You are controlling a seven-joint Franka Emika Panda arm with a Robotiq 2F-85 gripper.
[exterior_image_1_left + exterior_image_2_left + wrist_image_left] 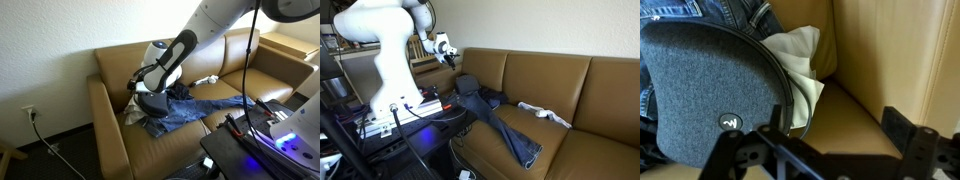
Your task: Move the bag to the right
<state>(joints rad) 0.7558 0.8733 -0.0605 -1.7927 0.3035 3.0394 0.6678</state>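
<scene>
In the wrist view the bag [710, 90] runs off the left edge and covers part of the jeans [705, 15] and part of a white cloth [800, 65]. The gripper [830, 145] is dark and blurred, cut off below. In an exterior view the arm [180, 50] hides part of the bag.

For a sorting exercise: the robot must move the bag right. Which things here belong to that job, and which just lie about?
Belongs to the job:
grey bag
gripper, open

Just lying about:
blue jeans
crumpled white cloth beside the bag
small white cloth on the seat
brown couch
</scene>
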